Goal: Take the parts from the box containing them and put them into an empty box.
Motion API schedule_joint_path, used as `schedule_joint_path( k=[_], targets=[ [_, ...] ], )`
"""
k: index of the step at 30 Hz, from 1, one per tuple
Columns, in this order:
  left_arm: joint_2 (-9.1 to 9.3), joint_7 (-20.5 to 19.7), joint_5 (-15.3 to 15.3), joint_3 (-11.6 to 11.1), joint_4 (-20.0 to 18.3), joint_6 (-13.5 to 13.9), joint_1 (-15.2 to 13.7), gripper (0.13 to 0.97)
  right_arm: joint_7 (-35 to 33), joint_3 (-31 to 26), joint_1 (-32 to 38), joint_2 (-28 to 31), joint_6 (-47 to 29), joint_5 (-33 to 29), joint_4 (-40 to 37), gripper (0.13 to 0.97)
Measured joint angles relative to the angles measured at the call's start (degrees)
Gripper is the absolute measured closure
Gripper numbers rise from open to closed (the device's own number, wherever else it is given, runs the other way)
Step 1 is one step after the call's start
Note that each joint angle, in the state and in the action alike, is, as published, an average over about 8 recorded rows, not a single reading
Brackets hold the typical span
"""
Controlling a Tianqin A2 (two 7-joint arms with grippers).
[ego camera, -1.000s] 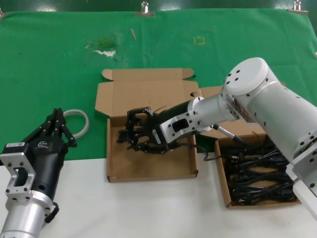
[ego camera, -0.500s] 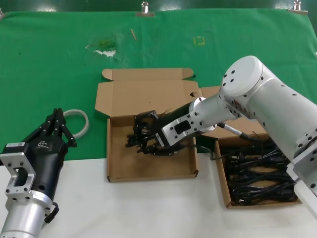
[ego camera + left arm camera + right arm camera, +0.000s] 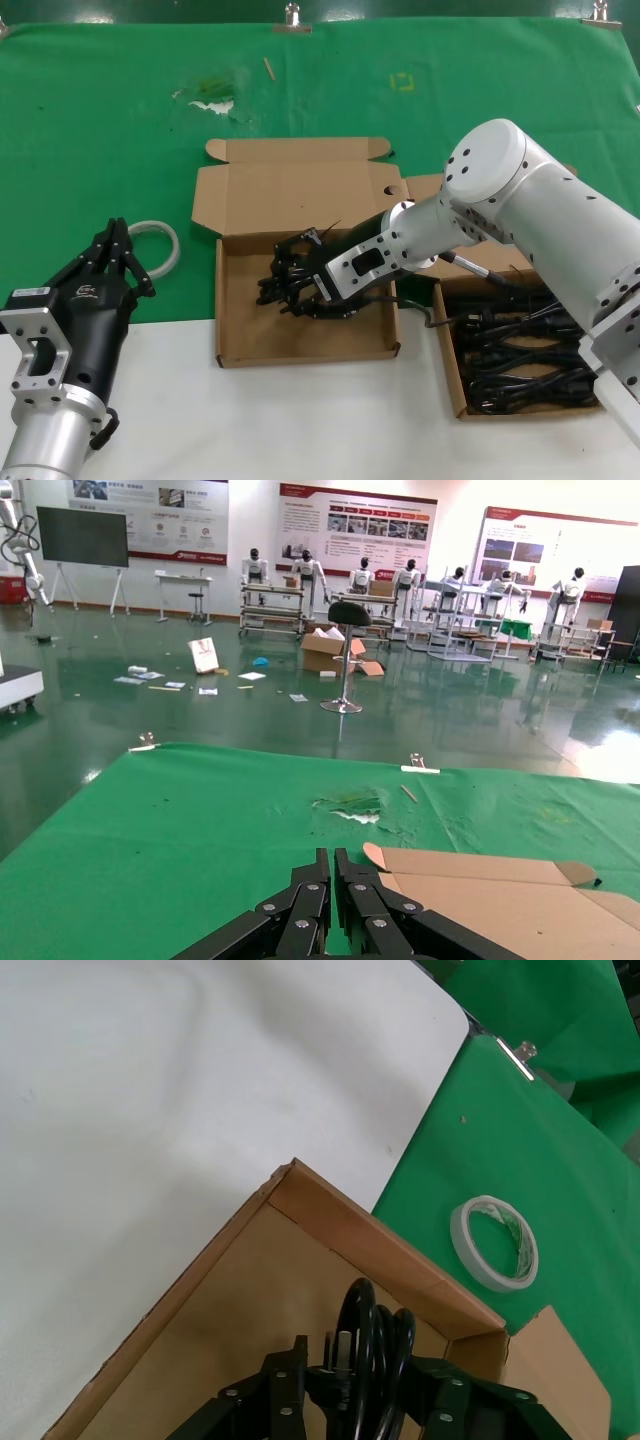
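The right gripper is opening to release a coiled power cord, set down between its jaws in the otherwise empty box. The left gripper waits beside it, jaws together.

Matt brown cardboard forms the otherwise empty box and the box of cords. The power cord in the right tool is glossy black plastic. The surface is matt green cloth beside smooth white board. The left tool is matt black; the right arm has a smooth pale shell.

A tape roll lies on the green cloth, seemingly flat.
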Motion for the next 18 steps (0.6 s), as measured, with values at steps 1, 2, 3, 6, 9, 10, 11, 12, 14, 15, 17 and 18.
schedule_joint_path(
  k=[1, 2, 3, 6, 9, 10, 11, 12, 14, 15, 17, 18],
  targets=[
    [0.00, 0.00, 0.00, 0.00, 0.00, 0.00, 0.00, 0.941, 0.00, 0.00, 0.00, 0.00, 0.00, -0.01, 0.01, 0.823],
    [0.00, 0.00, 0.00, 0.00, 0.00, 0.00, 0.00, 0.941, 0.01, 0.00, 0.00, 0.00, 0.00, -0.01, 0.01, 0.817],
    [0.00, 0.00, 0.00, 0.00, 0.00, 0.00, 0.00, 0.941, 0.01, 0.00, -0.01, 0.00, 0.00, -0.01, 0.01, 0.810],
    [0.00, 0.00, 0.00, 0.00, 0.00, 0.00, 0.00, 0.941, 0.01, 0.01, -0.01, 0.00, 0.00, -0.01, 0.01, 0.791],
    [0.00, 0.00, 0.00, 0.00, 0.00, 0.00, 0.00, 0.941, 0.01, 0.01, -0.01, 0.00, 0.00, -0.01, 0.01, 0.778],
    [0.00, 0.00, 0.00, 0.00, 0.00, 0.00, 0.00, 0.941, 0.01, 0.01, -0.01, 0.00, 0.00, -0.01, 0.01, 0.763],
    [0.00, 0.00, 0.01, 0.00, 0.00, 0.00, 0.00, 0.941, 0.01, 0.01, -0.01, 0.00, 0.00, -0.01, 0.01, 0.749],
    [0.00, 0.00, 0.01, 0.00, 0.00, 0.00, 0.00, 0.941, 0.01, 0.01, -0.01, 0.00, 0.00, -0.01, 0.01, 0.734],
    [0.00, 0.00, 0.01, 0.00, 0.00, 0.00, 0.00, 0.941, 0.01, 0.01, -0.01, 0.00, 0.00, -0.01, 0.01, 0.705],
    [0.00, 0.00, 0.01, 0.00, 0.00, 0.00, 0.00, 0.941, 0.01, 0.01, -0.01, 0.00, 0.00, -0.01, 0.01, 0.690],
    [0.00, 0.00, 0.01, 0.00, 0.00, 0.00, 0.00, 0.941, 0.01, 0.01, -0.01, 0.00, 0.00, -0.01, 0.01, 0.661],
    [0.00, 0.00, 0.01, 0.00, 0.00, 0.00, 0.00, 0.941, 0.01, 0.01, -0.01, 0.00, 0.00, -0.01, 0.01, 0.661]
  ],
)
